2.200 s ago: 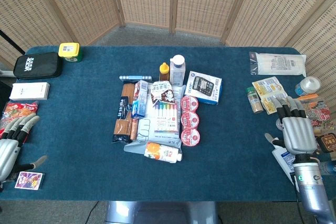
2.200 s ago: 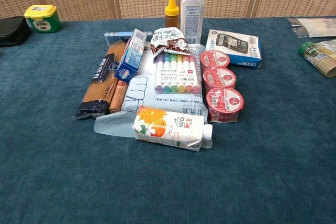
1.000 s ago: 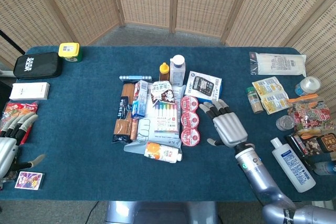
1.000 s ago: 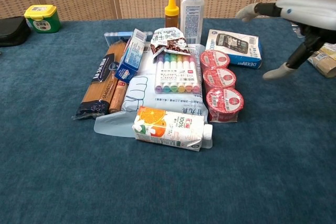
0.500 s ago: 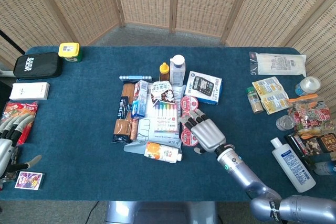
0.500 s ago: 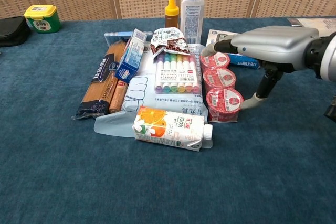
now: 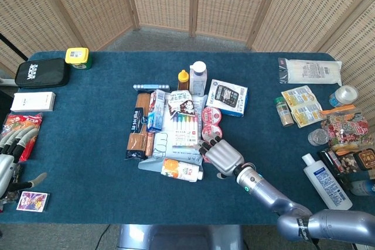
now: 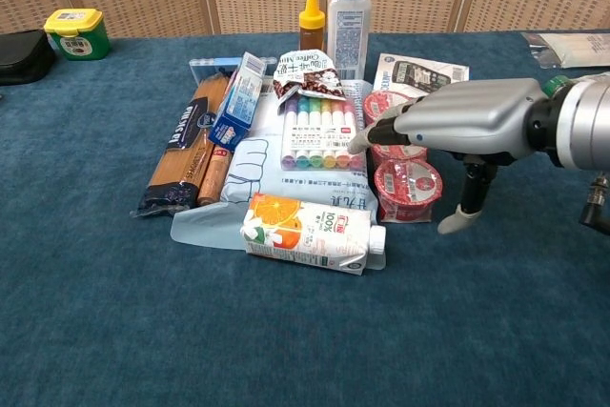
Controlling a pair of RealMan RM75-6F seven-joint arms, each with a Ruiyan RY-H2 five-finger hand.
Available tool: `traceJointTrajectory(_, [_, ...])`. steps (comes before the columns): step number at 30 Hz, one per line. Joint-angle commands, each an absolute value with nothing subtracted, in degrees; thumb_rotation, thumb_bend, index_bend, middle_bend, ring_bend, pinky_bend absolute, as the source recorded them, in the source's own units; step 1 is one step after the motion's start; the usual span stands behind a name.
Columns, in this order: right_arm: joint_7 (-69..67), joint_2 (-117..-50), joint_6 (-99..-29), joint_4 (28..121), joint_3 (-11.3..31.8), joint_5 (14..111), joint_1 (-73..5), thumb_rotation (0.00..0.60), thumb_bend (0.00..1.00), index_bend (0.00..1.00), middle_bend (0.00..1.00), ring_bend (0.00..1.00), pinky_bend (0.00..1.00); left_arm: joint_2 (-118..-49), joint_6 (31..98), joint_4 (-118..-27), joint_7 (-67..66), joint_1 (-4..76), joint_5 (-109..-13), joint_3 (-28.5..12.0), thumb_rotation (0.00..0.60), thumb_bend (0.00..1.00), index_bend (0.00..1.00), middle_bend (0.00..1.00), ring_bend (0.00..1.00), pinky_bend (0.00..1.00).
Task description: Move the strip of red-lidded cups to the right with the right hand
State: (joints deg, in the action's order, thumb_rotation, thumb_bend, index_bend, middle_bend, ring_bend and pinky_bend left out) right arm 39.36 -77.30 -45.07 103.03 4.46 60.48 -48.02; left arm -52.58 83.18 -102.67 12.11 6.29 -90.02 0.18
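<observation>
Over round red-lidded cups (image 8: 408, 181), metallic right hand (image 8: 456, 121).

Three red-lidded cups (image 8: 407, 181), perhaps six markers (image 8: 321, 133)

juice carton (image 8: 307, 234): "100%" | coffee packet (image 8: 307, 74): "Coffee Mix"

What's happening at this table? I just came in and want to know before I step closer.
The robot's right hand is stretched over the strip of red-lidded cups in the middle of the blue table, fingers spread above the lids, thumb down at the strip's right side. It hasn't clearly gripped the strip. The marker set and orange juice carton lie just beside the cups. The left hand hovers open at the table's left edge.
</observation>
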Motion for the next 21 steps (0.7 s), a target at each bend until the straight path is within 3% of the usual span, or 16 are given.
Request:
traceJointTrajectory(1, [39.7, -77.2, -44.5, 102.8, 3.7, 59.4, -48.8, 0.598, 0.17, 0.0, 0.0, 0.0, 0.0, -52.6, 83.2, -102.6, 12.2, 6.2, -90.0, 0.2, 0.6, 0.24, 0.0, 0.0, 0.0, 0.0])
traceJointTrajectory(21, [36.5, -73.1, -46.9, 104.4, 0.4, 60.6, -49.4, 0.597, 0.18, 0.0, 0.0, 0.0, 0.0, -52.6, 83.0, -102.9, 12.4, 6.5, -90.4, 0.2, 0.6, 0.23, 0.0, 0.0, 0.0, 0.0])
